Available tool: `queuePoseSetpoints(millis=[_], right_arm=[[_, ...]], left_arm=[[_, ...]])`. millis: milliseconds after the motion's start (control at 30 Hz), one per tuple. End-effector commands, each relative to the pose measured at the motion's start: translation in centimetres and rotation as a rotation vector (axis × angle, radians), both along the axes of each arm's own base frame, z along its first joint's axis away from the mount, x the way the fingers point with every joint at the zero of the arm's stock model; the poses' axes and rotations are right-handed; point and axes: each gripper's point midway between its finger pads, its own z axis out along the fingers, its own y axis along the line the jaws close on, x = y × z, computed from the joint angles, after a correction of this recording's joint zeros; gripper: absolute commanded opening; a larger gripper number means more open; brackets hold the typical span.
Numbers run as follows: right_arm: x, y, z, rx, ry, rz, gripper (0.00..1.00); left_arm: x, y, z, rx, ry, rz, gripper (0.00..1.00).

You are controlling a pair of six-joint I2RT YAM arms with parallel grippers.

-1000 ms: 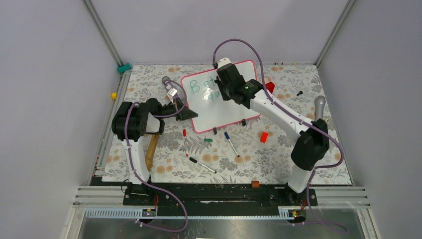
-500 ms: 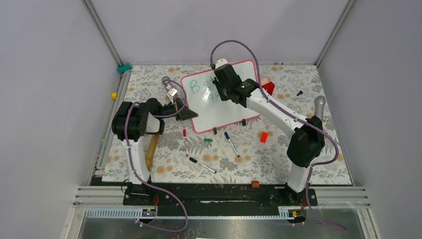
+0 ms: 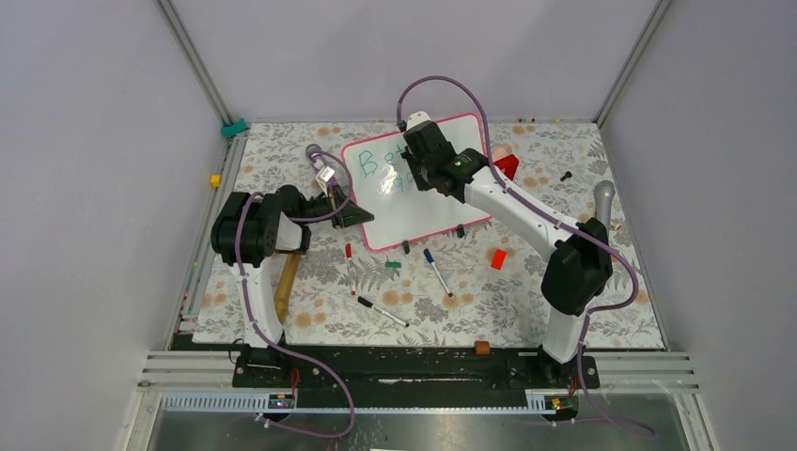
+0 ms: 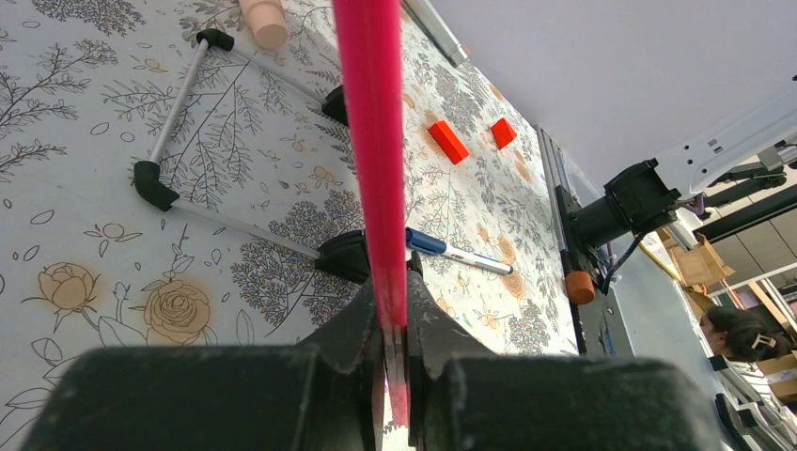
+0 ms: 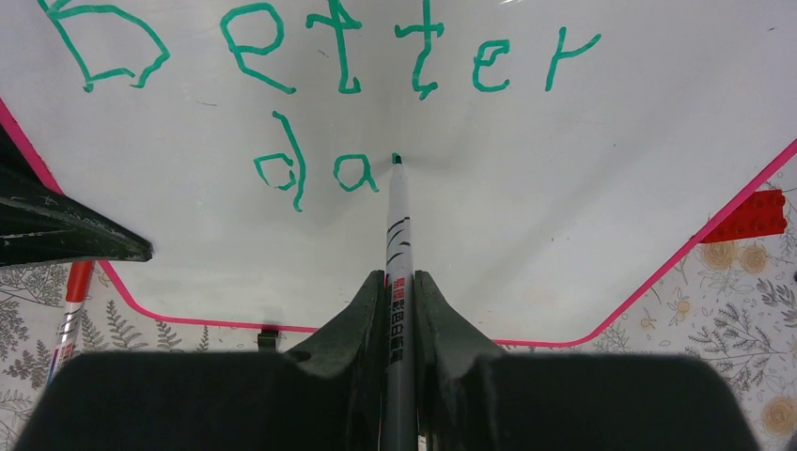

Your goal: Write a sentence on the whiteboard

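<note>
Right end effector (image 5: 399,282) is closed tight on a marker (image 5: 398,211), gripping the barrel partway back from the nib. The marker points straight ahead. Its green tip touches the whiteboard (image 5: 583,178) just right of the "a" on the second line. Left end effector (image 4: 395,296) is pinched narrow on the board's pink frame (image 4: 371,113) at the left edge, steadying it.

The whiteboard stands in the middle of the far half of the tabletop (image 3: 526,301), leaning back on its two black feet (image 3: 405,247). The sentence (image 5: 338,56) so far reads "Better" on top and "da" beneath. I judge the writing less than half done.

The board looks light and stiff, with a glossy face. On such small feet it would likely slide or rock under a hard stroke. The frame edge is the sensible place to hold it: it gives the fingers a lip to bite on and keeps them off the writing area. A grip on the face would slip and smear the ink.

The marker is slim, hard and smooth, so it could swivel or creep back through the fingers if pressed too firmly. Its nib is probably soft felt and should need only light contact. A hold nearer the tip would give firmer strokes, but it would hide more of the line from the wrist camera.

Three spare markers (image 3: 382,312) lie on the tabletop in front of the board, well apart from both arms.
</note>
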Motion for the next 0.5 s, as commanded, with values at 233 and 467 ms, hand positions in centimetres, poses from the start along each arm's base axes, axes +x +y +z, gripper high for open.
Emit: queuePoseSetpoints(millis=[233,467], right_arm=[[-0.3,-0.8,-0.3,-0.014,0.015,-0.027,0.00],[-0.6,-1.2,-0.5,-0.020,0.018,-0.028,0.00]], left_arm=[[-2.6,-0.6,-1.1,0.022,-0.099,-0.152,0.00],[-2.6,-0.6,-1.1,0.022,-0.101,-0.152,0.00]])
